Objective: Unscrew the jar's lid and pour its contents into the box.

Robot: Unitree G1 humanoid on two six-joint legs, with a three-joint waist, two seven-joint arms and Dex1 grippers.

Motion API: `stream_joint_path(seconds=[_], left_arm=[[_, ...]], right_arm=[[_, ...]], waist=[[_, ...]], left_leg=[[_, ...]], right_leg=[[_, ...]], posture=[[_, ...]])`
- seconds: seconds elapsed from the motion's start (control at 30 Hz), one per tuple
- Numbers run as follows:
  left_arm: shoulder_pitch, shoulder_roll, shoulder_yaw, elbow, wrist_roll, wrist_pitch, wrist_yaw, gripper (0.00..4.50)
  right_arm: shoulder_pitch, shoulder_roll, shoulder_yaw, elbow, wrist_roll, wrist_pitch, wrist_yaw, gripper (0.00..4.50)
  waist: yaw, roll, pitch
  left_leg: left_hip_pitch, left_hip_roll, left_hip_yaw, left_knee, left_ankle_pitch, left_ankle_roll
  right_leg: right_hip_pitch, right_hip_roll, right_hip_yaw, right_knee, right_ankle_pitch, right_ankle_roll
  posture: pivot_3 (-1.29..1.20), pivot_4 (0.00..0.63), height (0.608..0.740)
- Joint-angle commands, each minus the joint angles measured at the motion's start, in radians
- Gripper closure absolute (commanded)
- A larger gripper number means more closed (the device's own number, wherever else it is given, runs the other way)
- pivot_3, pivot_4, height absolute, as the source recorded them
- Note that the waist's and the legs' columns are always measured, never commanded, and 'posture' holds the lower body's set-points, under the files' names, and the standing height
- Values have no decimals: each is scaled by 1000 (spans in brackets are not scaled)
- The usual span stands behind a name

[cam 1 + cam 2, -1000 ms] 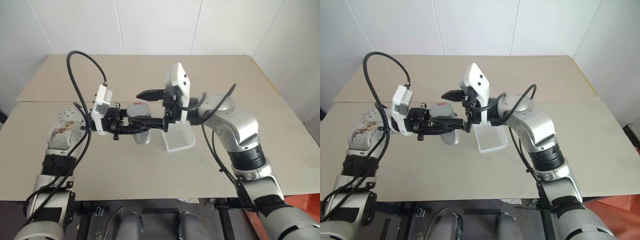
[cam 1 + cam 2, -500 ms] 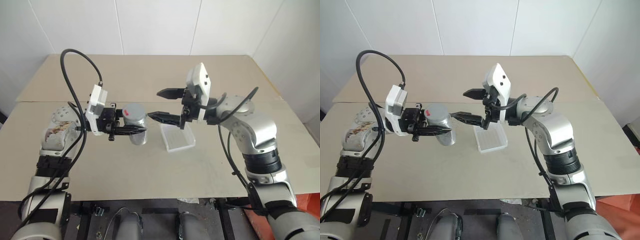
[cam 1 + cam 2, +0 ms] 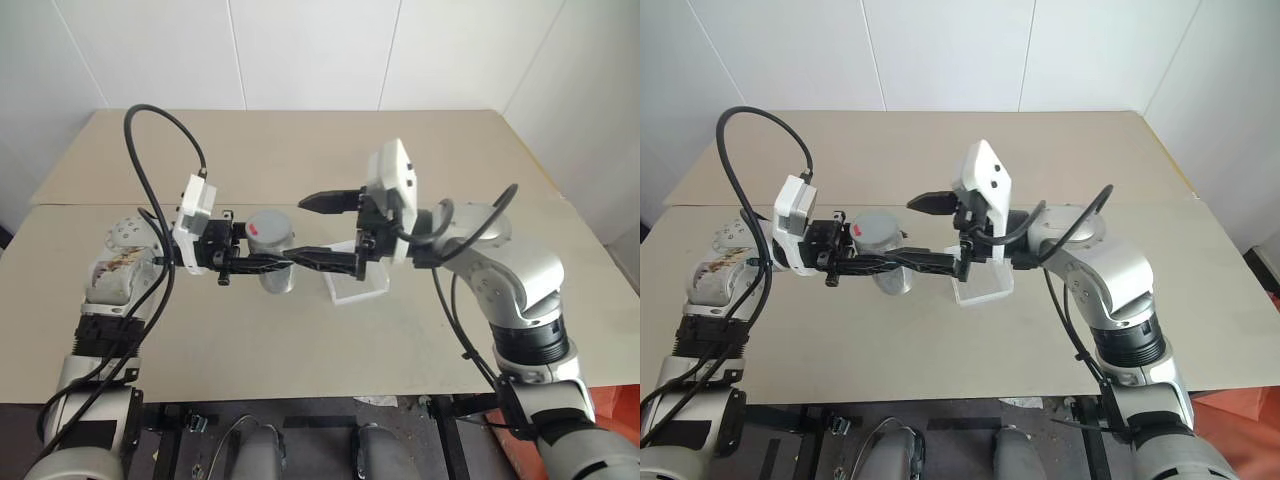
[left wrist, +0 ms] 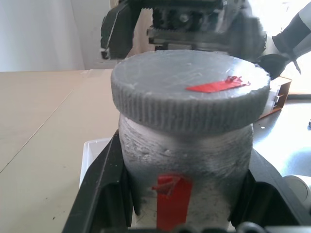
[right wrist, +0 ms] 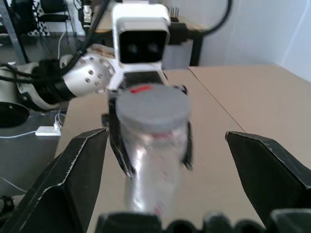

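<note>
- Jaws first: the left gripper [image 3: 262,262] is clamping its two black fingers around the body of the jar [image 3: 275,262], holding it upright in the air above the table [image 3: 200,330]. The right gripper [image 3: 322,232] is standing with its jaws spread wide, gripping nothing, one finger reaching toward the jar at about lid height and the other running lower, alongside the jar.
- In the right wrist view, the two open fingers are framing the jar from either side, well apart from it and not touching.
- The lid [image 4: 189,97] is sitting fully on the jar, a grey ridged cap with a small red mark on top. Judging from this, the unscrewing is not yet finished and may not have begun.
- The jar's glass is looking cloudy in the left wrist view, with a red label [image 4: 171,201] on its side. The contents cannot be made out through the wall.
- The box [image 3: 358,287] is lying flat on the table just beside the jar, partly hidden beneath the right gripper. Its visible part is looking empty, so nothing appears to have been poured.
- Remaining, as a judgement: closing the right jaws on the lid, twisting it off, then tipping the jar over the box.
</note>
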Motion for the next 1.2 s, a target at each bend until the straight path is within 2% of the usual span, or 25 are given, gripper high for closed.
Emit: stream_joint_path(seconds=[0.03,0.3,0.73,0.83,0.93,0.97,1.2], left_arm=[[-29,-4,7,-9,-6,-14,3,2500],[-32,-10,0,-9,-6,-15,1,2500],[-28,-4,0,-10,0,-20,-1,2500],[-25,-4,-1,-12,1,-21,-2,2500],[-22,-4,-2,-15,1,-20,-4,2500],[-22,-3,-2,-15,1,-19,-5,2500],[-13,-6,-10,-21,1,-16,-11,2500]], right_arm=[[-42,22,-1,-29,9,27,-47,16],[-91,96,53,8,-23,67,-127,16],[-115,126,74,40,-39,70,-128,16],[-117,127,72,41,-39,66,-124,594],[-118,128,70,40,-42,63,-124,1573],[-119,128,69,39,-43,63,-123,1758],[-128,126,34,27,-23,66,-127,1761]], waist=[[1,0,0],[1,0,0],[1,0,0],[1,0,0],[1,0,0],[1,0,0],[1,0,0]], left_leg=[[0,0,0,0,0,0],[0,0,0,0,0,0],[0,0,0,0,0,0],[0,0,0,0,0,0],[0,0,0,0,0,0],[0,0,0,0,0,0],[0,0,0,0,0,0]], right_leg=[[0,0,0,0,0,0],[0,0,0,0,0,0],[0,0,0,0,0,0],[0,0,0,0,0,0],[0,0,0,0,0,0],[0,0,0,0,0,0],[0,0,0,0,0,0]], posture=[[0,150,740],[0,150,740],[0,150,740],[0,150,740],[0,150,740],[0,150,740],[0,150,740]])
